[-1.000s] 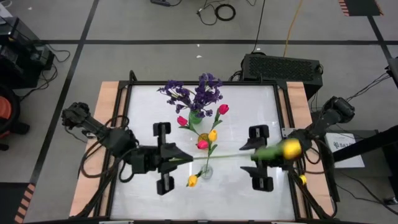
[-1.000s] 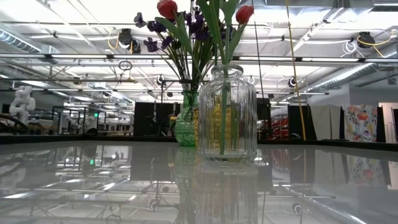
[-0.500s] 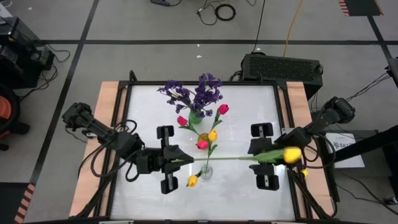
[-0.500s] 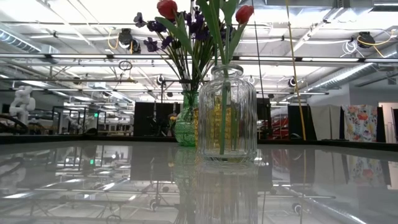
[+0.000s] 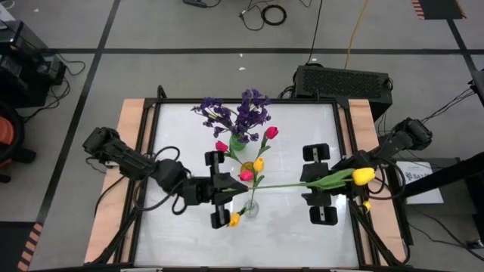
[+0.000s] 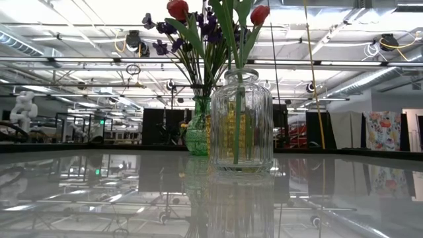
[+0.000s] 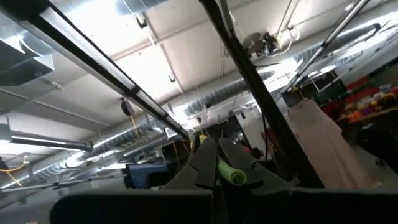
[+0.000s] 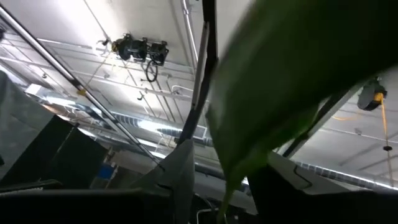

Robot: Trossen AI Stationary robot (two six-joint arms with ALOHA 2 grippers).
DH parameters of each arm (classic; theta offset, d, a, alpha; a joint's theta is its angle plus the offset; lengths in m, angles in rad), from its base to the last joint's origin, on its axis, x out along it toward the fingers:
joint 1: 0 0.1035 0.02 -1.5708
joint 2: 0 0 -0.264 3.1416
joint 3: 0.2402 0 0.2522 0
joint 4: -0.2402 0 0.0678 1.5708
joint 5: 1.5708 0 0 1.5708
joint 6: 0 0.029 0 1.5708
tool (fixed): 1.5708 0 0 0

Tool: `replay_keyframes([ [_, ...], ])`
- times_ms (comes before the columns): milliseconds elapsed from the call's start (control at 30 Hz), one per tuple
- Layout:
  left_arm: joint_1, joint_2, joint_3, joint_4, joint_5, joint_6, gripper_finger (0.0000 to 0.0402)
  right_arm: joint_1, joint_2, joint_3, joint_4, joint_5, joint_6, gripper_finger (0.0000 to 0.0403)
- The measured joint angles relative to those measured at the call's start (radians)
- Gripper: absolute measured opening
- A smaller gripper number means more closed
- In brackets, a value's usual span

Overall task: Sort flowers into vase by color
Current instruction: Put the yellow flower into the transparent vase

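Spanning both hands, left hand [image 5: 236,188] and right hand [image 5: 327,180], yellow tulip [image 5: 363,176] lies level.

Worktop [image 5: 174,128] centre blocked by 3 vases: green vase [image 5: 237,143], amber vase and clear ribbed jar [image 5: 250,207]. Yellow tulip [image 5: 363,176] stem spans between end effectors. Left and right margins open.

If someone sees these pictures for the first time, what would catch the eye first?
A long yellow tulip stretched level across the table's middle, with the left gripper on its stem end and the right gripper near its head. Behind it, purple flowers fill a green vase at the far side.
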Motion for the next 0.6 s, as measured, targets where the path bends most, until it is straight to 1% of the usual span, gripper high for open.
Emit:
replay_keyframes([
  [100, 0.01, 0.026, 0.0, 0.057, 0.001, 0.0, 0.0006, -0.009, 0.0, 0.0, 0.002, -0.019, 0.022, 0.0127],
  [200, 0.011, 0.028, 0.0, 0.067, 0.007, 0.0, 0.0006, -0.009, 0.0, 0.0, 0.002, -0.021, 0.024, 0.0106],
  [300, 0.011, 0.028, 0.0, 0.065, 0.008, 0.0, 0.0006, -0.009, 0.0, 0.0, 0.002, -0.021, 0.024, 0.0067],
  [400, 0.011, 0.028, 0.0, 0.065, 0.008, 0.0, 0.0007, -0.009, 0.0, 0.0, 0.002, -0.018, 0.023, 0.0019],
  [433, 0.011, 0.028, 0.0, 0.06, 0.008, 0.0, 0.0011, -0.009, 0.0, 0.0, 0.003, -0.017, 0.023, 0.0011],
  [467, 0.011, 0.028, 0.0, 0.052, 0.006, -0.002, 0.0015, -0.009, 0.0, 0.0, 0.004, -0.015, 0.024, 0.0009],
  [533, 0.006, 0.028, 0.0, 0.031, -0.041, -0.014, 0.003, -0.007, 0.0, 0.0, 0.005, -0.001, 0.037, 0.0012],
  [600, -0.002, 0.024, 0.001, -0.025, -0.089, -0.018, 0.0054, 0.0, -0.001, 0.0, -0.003, 0.03, 0.05, 0.001],
])
